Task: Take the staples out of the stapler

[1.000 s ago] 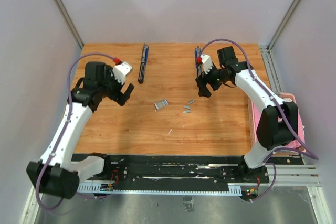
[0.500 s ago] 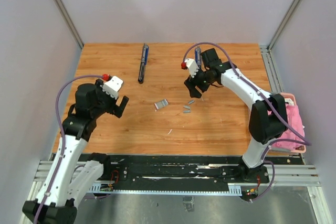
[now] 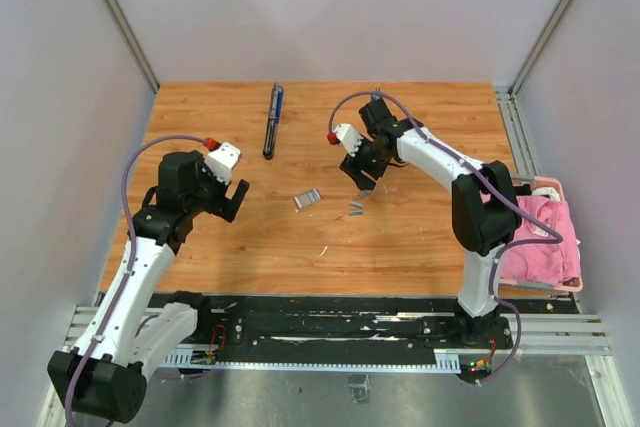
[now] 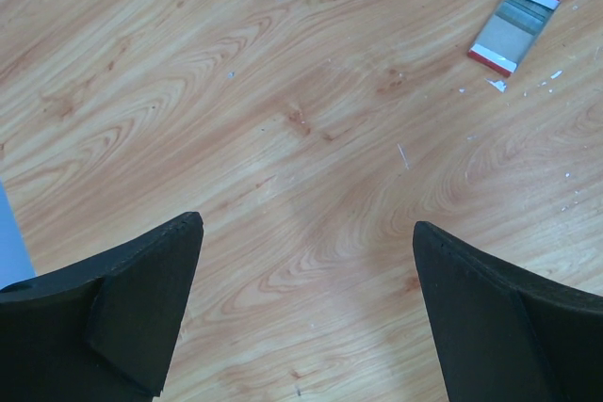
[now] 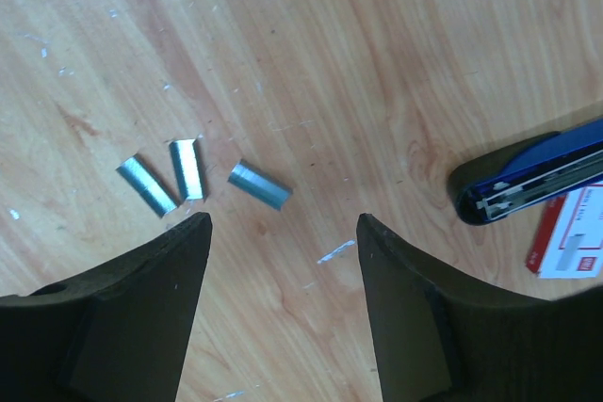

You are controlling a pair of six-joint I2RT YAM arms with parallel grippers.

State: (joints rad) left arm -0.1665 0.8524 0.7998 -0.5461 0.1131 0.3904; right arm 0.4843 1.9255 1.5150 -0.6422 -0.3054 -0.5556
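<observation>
Logging three short, thin silvery staples (image 5: 187,169) on the wood-grain table (image 5: 377,63); we see right end effector (image 5: 283,223) spread, empty, just beside them; left end effector (image 4: 306,233) spread. Pink basket (image 3: 542,184) holds crumpled cloth (image 3: 535,237).

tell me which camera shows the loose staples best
Right wrist: three staples lie large and separate on the wooden table. Top external shows them only as tiny grey specks under the right arm's tip. Left wrist shows none.
</observation>
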